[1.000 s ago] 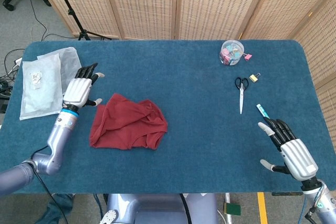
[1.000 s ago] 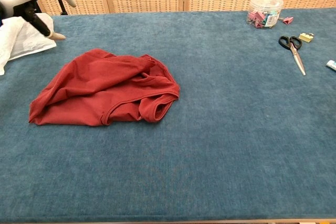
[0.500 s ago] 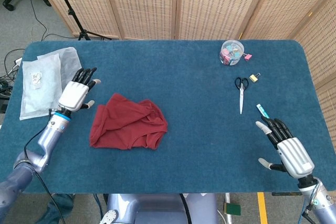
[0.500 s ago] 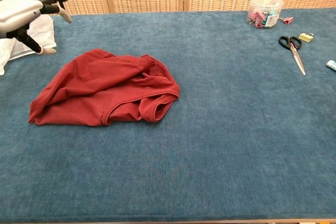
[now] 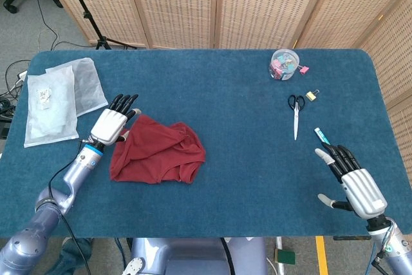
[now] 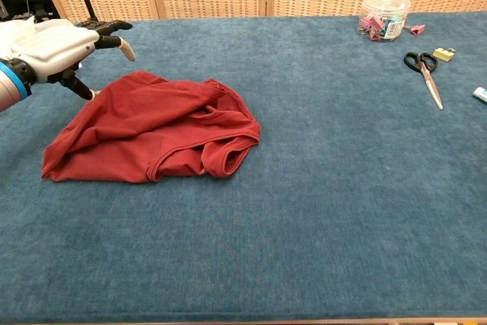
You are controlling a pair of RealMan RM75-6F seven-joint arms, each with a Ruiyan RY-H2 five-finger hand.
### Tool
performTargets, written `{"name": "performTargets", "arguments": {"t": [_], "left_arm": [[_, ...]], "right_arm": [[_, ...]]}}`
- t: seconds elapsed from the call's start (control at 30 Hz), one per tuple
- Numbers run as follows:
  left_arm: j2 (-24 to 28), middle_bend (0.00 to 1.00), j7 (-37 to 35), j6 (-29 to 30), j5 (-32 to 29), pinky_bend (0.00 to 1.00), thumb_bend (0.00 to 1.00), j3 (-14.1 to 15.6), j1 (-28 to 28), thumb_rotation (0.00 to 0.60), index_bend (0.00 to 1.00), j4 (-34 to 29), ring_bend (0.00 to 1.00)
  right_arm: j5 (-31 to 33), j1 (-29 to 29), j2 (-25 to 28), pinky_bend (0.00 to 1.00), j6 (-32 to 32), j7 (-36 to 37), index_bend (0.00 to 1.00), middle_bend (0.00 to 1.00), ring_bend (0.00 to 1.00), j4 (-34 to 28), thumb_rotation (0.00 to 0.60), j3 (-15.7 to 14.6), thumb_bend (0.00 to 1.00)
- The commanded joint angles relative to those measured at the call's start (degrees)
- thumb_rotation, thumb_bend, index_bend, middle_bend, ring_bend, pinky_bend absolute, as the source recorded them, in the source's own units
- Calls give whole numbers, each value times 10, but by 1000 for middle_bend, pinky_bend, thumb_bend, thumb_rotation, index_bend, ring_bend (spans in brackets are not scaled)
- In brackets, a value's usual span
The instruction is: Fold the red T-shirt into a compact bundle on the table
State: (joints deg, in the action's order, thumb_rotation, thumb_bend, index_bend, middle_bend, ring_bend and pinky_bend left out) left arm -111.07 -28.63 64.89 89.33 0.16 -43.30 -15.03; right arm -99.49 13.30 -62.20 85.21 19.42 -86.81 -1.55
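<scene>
Right hand (image 5: 353, 181) is hovering at the near right edge of the table (image 5: 244, 178), palm down, fingers spread and holding nothing; it is showing in the head view only.

Shirt (image 5: 158, 151) is lying crumpled on the near left part of the table, roughly a flattened mound. Its long axis is running left to right, slightly tilted, with the hemmed opening (image 6: 221, 159) facing the near right and the broader bunched end toward the near left. No print or label is showing on the fabric.

Left hand (image 5: 114, 122) is sitting at the shirt's far left corner, fingers extended and apart, gripping nothing. In the chest view (image 6: 57, 43) the thumb tip is coming down just at the cloth's edge; contact cannot be confirmed.

Further right, a small blue-and-white tube (image 5: 322, 136) is lying near the right hand's fingertips; any writing is too small to read. Scissors (image 5: 295, 113) are lying beyond it, blades pointing near, with a small binder clip just beside the handles.

At the far left, two clear plastic bags (image 5: 56, 96) are lying overlapped; one is carrying a white label, text unreadable. At the far right of centre a clear tub (image 5: 284, 64) of coloured clips is standing, one pink clip (image 5: 304, 69) loose beside it.
</scene>
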Motion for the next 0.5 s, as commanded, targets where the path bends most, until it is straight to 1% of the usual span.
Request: {"name": "performTargets", "arguments": {"t": [0.03, 0.2, 0.5], "left_arm": [[-6, 0, -2, -4, -1, 0, 305, -1, -3, 600, 320, 5, 0], [-15, 0, 0, -9, 0, 0, 337, 0, -7, 600, 340, 13, 0], [-28, 0, -3, -2, -1, 0, 392, -2, -6, 600, 447, 22, 0]], "right_arm": [[0, 0, 0, 0, 0, 1, 0, 0, 0, 0, 600, 0, 194], [0, 0, 1, 0, 1, 3, 0, 0, 0, 0, 600, 0, 194], [-2, -1, 3, 0, 4, 7, 0, 0, 0, 0, 600, 0, 194]]}}
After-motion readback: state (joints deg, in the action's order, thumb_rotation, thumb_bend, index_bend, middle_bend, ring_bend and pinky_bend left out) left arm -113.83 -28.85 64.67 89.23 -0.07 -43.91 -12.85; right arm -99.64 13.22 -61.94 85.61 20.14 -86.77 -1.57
